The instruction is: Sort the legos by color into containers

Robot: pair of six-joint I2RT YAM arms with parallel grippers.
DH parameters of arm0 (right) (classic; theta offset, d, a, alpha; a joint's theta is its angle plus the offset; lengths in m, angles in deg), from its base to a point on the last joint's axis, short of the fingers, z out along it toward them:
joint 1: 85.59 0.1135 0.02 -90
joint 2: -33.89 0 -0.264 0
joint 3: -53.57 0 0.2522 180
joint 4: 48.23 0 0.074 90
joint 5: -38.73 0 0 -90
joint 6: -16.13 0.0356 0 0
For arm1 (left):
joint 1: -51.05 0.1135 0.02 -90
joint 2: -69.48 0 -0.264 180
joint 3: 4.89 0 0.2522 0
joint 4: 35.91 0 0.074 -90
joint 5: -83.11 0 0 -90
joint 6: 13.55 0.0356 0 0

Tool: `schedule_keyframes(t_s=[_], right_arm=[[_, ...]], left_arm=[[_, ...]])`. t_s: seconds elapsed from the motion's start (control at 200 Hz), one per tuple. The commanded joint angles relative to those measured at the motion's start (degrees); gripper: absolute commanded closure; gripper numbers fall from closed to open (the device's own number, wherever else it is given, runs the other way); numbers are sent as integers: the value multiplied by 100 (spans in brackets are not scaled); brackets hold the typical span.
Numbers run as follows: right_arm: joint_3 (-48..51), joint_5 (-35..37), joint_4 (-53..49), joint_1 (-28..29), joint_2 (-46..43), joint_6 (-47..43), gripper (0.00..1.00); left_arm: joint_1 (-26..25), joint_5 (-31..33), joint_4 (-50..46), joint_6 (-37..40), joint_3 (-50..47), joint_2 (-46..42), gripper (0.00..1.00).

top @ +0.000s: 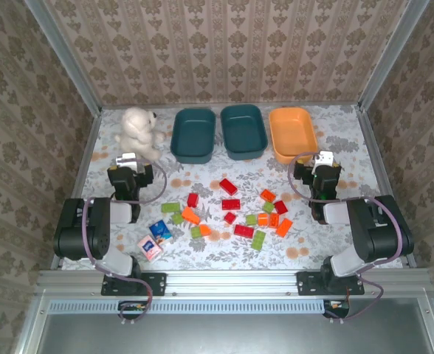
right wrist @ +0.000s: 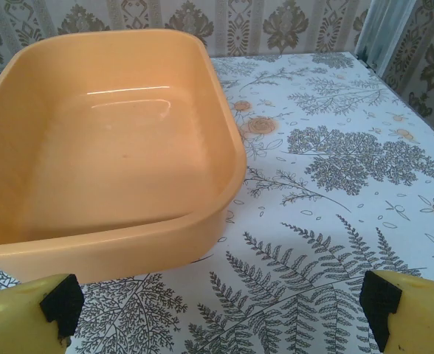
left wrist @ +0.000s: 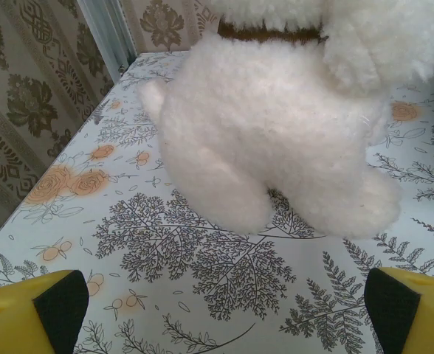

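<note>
While the small red, orange and light green plastic lego bricks [top: 230,204] lie scattered at the middle of the flower-printed bench [top: 224,257], outside every container, three shallow rounded plastic tubs line its far edge: a dark teal tub [top: 193,135], a second dark teal tub [top: 243,131] and an orange tub [top: 293,134] [right wrist: 114,147]. The left end effector [top: 132,164] [left wrist: 224,310] gapes wide and holds nothing, facing the fluffy white plush bear [top: 139,131] [left wrist: 276,125] beside the first teal tub. The right end effector [top: 324,164] [right wrist: 221,310] is equally wide and empty, just before the orange tub's near right corner, and a small pink printed carton [top: 150,248] and a blue printed carton [top: 159,232] lie near the left arm.
</note>
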State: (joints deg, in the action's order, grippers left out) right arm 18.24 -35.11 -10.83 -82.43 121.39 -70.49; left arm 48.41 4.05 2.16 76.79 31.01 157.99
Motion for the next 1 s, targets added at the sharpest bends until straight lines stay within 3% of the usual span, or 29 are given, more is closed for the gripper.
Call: schedule_keyframes(t_s=[0.0, 0.76, 0.86, 0.915, 0.995], right_arm=[[-34, -71, 78, -8, 29, 36, 0], [-28, -74, 90, -18, 23, 36, 0], [-5, -95, -137, 20, -352, -26, 0], [-75, 596, -579, 273, -828, -104, 0], [-354, 903, -1486, 341, -1717, -32, 0]], left_arm=[[-27, 66, 2, 106, -13, -32, 0], [-35, 90, 130, 122, -102, -105, 0], [-229, 648, -371, 177, -135, -784, 0], [-560, 1328, -628, 365, -136, -1258, 0], [-888, 1821, -1115, 433, -64, -2005, 0]])
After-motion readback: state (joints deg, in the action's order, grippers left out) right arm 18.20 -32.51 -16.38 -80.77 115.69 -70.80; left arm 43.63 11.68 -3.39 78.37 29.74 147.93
